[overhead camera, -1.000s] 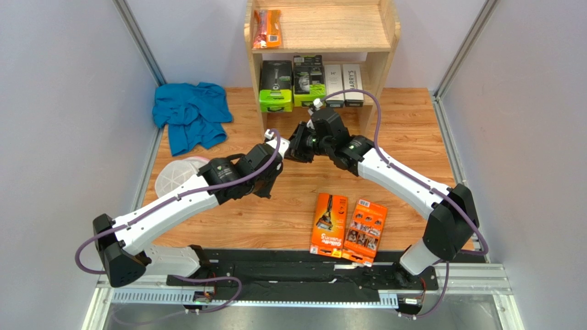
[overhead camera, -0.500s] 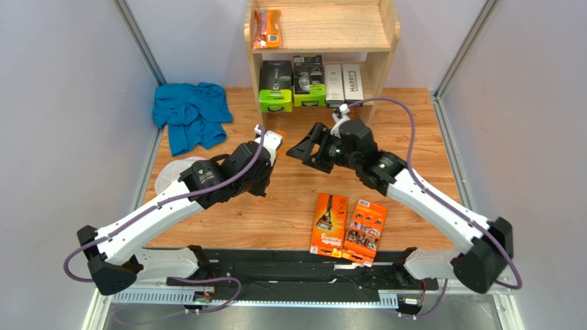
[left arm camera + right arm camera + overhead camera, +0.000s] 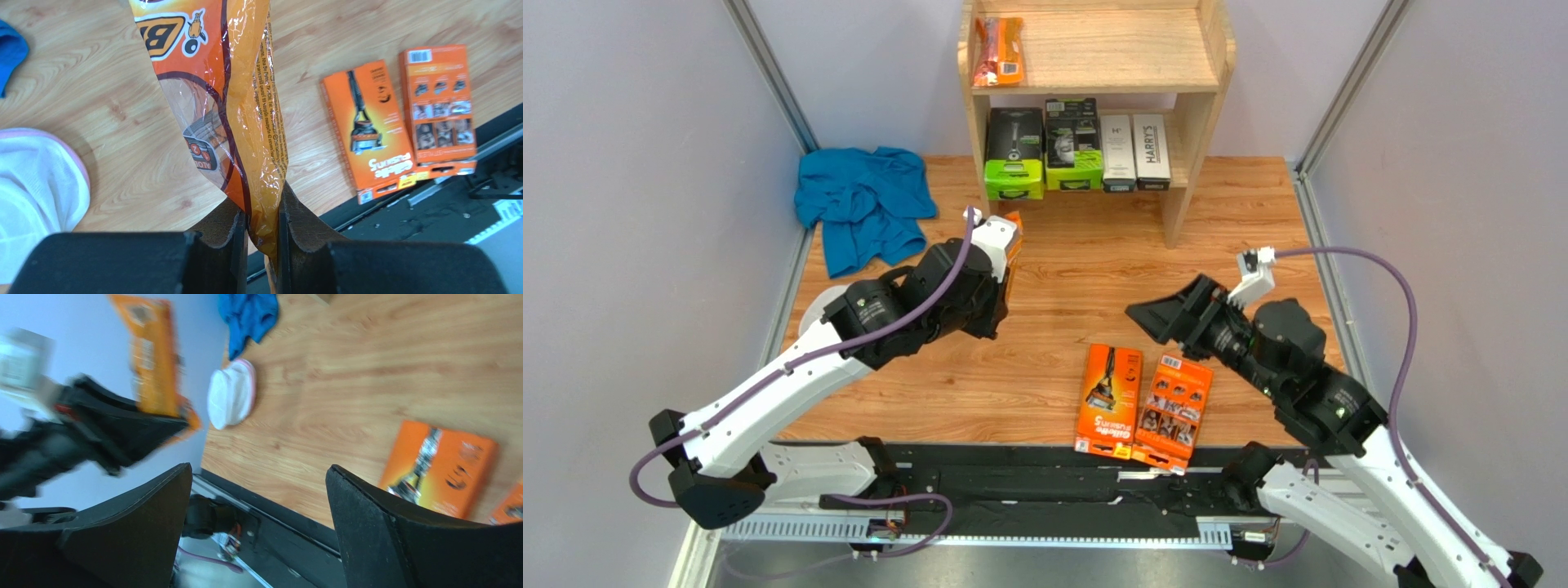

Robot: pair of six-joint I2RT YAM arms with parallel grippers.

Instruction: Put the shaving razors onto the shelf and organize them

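The orange blister pack [image 3: 233, 92] runs off the left wrist view's top edge, lettering clipped.

Glossy plastic blister pack [image 3: 242, 116], matt wooden table [image 3: 92, 86]

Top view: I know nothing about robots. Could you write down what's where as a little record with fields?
left pincer: shut on an orange blister pack, held above the table
right pincer: open, empty
shelf, top tier: second blister pack at the left end
shelf, lower tier: two green packs, then two white boxes, in a row
table, near edge: two flat orange boxes side by side
table, left side: blue cloth, white disc
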